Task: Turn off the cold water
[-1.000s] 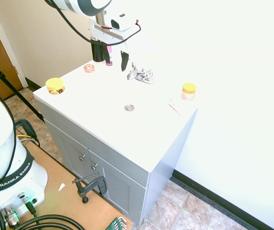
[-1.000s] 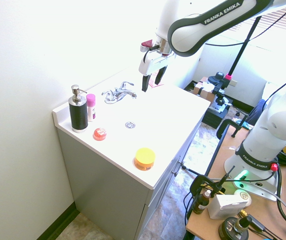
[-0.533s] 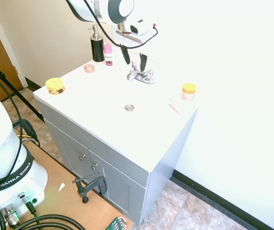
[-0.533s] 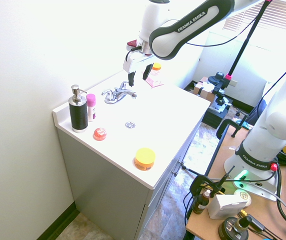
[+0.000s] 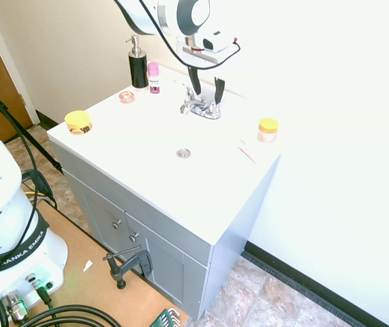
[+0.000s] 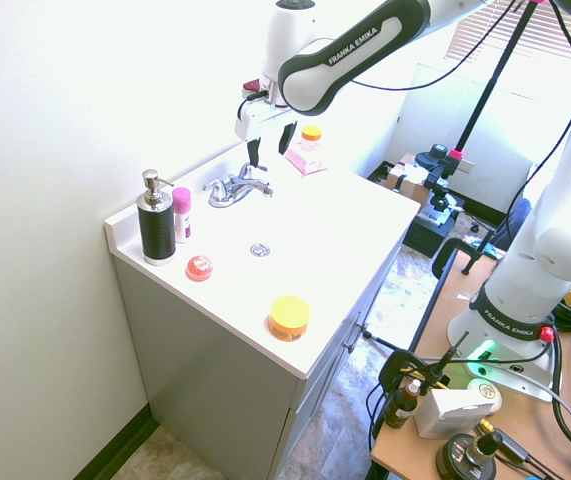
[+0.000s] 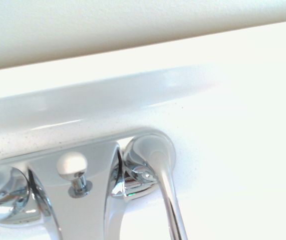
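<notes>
Hand closes in on the cold lever

The hand has shifted along the tap, from near its spout half a second ago to just above the cold-water lever, right of the spout as one faces the tap. Its fingers are apart, and nothing shows between them. That probably ends the sideways approach; lowering around the lever and turning it looks like the next step. Coming down off-centre could knock the spout. No stream shows below the tap, so the lever's position will likely be the better check.

"FRANKA EMIKA" reads on the arm and its base, across the worktop from the tap. The pink-capped bottle, beside the tap on the soap dispenser's side, has a label too small to read.
</notes>
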You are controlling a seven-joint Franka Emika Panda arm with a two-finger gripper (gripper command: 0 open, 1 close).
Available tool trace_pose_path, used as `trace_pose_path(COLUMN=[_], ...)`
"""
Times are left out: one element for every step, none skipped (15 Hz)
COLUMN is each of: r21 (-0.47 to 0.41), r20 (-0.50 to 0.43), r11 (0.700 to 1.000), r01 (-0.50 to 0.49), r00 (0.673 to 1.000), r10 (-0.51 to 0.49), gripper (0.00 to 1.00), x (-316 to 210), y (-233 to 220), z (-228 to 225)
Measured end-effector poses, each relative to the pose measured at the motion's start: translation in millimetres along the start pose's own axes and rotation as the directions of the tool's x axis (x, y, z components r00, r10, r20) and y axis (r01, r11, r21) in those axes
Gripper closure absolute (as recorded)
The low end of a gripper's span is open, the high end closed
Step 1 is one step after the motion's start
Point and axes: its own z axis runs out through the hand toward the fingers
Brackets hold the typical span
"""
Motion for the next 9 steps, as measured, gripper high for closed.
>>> trace_pose_path(r21=[-0.01, -0.019, -0.025, -0.029, -0.033, -0.035, -0.037, -0.038, -0.041], r20=[0.001, 0.0, -0.001, -0.002, -0.002, -0.004, -0.005, -0.006, -0.008], r11=[1.0, 1.0, 1.0, 0.999, 0.999, 0.999, 0.999, 0.999, 0.999], r01=[-0.003, -0.007, -0.011, -0.016, -0.02, -0.022, -0.023, -0.026, -0.031], r00=[1.0, 1.0, 1.0, 1.0, 1.0, 1.0, 1.0, 1.0, 0.999], r10=[0.003, 0.007, 0.011, 0.016, 0.02, 0.022, 0.023, 0.026, 0.031], gripper=[0.0, 0.0, 0.0, 0.0, 0.0, 0.0, 0.0, 0.0, 0.0], x=[2, 5, 8, 11, 13, 15, 15, 17, 20], y=[2, 4, 6, 7, 8, 10, 10, 11, 14], z=[5, 10, 13, 16, 18, 19, 19, 19, 20])
